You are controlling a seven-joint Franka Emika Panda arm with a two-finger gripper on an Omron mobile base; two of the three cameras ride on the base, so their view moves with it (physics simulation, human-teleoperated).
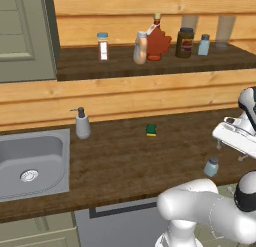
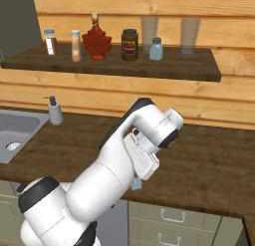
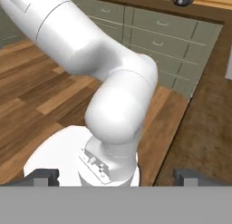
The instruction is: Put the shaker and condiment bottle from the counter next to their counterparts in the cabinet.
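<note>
On the surface near its front edge, I see the shaker (image 1: 211, 166) unheld beside my gripper (image 3: 117, 175), whose tips sit wide apart and empty.

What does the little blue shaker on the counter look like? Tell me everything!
The shaker is small and pale blue-grey, with a darker grey cap on top. It looks smooth, a bit like frosted glass or plastic. It stands upright on the dark wooden counter, close to the front edge. Nothing is holding it. The robot's white hand hangs just above and beside it, and does not look to be touching it.
</note>
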